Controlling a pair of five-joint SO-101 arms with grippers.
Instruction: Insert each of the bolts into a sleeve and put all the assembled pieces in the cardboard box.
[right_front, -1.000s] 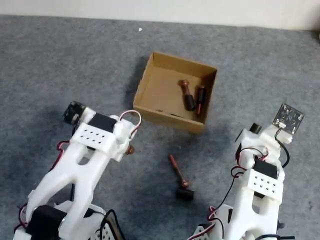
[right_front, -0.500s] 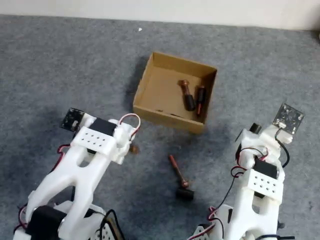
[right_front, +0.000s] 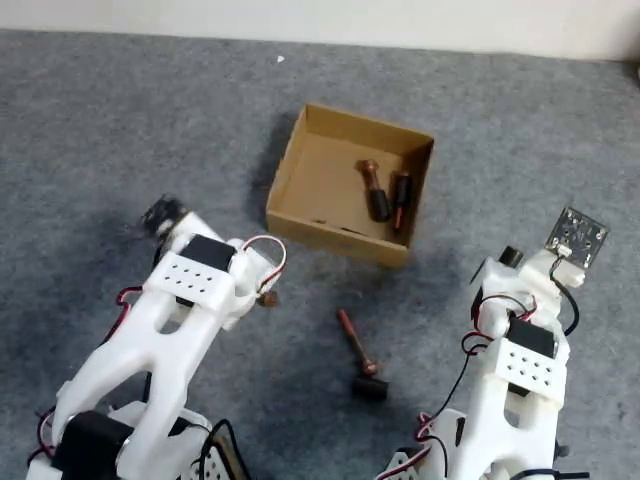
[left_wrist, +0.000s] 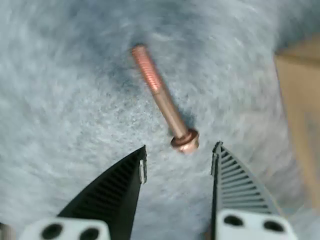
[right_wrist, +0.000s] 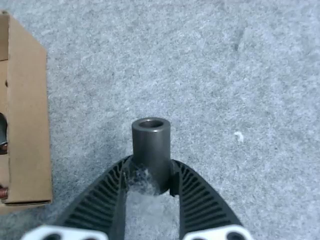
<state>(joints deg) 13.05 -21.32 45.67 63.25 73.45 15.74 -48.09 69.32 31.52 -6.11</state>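
Over a bolt, left claw gapes; right claw grips sleeve

Right gripper clamps a dark metal sleeve between its two black ribbed fingers. The sleeve's lower part is pinched at the fingertips and its hollow open end points away from the gripper. Grey carpet lies beneath. A cardboard box sits off to one side, apart from the sleeve, showing its side wall and rim. A small white speck lies on the carpet near the sleeve.
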